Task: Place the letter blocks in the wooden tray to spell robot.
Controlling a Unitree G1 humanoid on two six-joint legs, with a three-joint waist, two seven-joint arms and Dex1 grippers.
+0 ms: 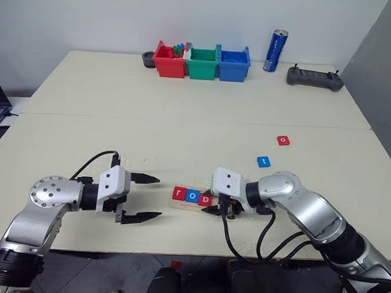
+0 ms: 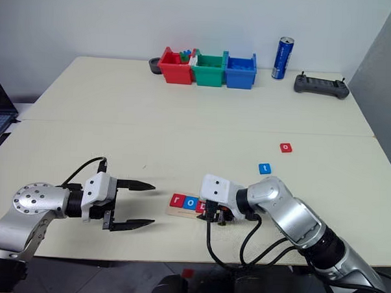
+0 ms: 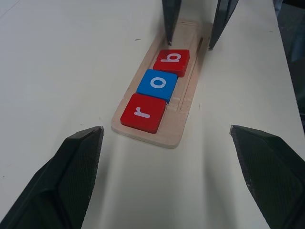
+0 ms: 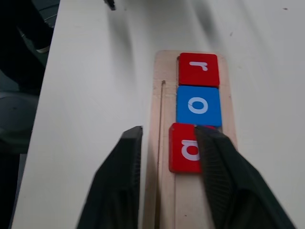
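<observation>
Nearest you, both tools sit low over the near edge of the desk (image 1: 79, 125). Your left tool (image 1: 142, 197) has its fingers spread wide and empty, pointing right toward the end of the wooden tray (image 3: 183, 121). Your right tool (image 1: 217, 209) hovers over the tray's other end, fingers a little apart and straddling the red b block (image 3: 172, 61) without visibly clamping it.

That tray lies left to right between the two tools, and its groove already reads r (image 3: 143, 112), o (image 3: 157, 85), b from the left. The open slots run on under your right tool.

Farther out and to the right, the blue t block (image 1: 263, 162) lies loose on the desk, with the red o block (image 1: 283, 140) just beyond it. Both sit on the right arm's side, well apart from the left tool, so I'd judge the right arm should fetch the red o next.

Along the far edge stand three plastic bins (image 1: 202, 62), a blue can (image 1: 275, 51) and a black controller (image 1: 314, 78).
</observation>
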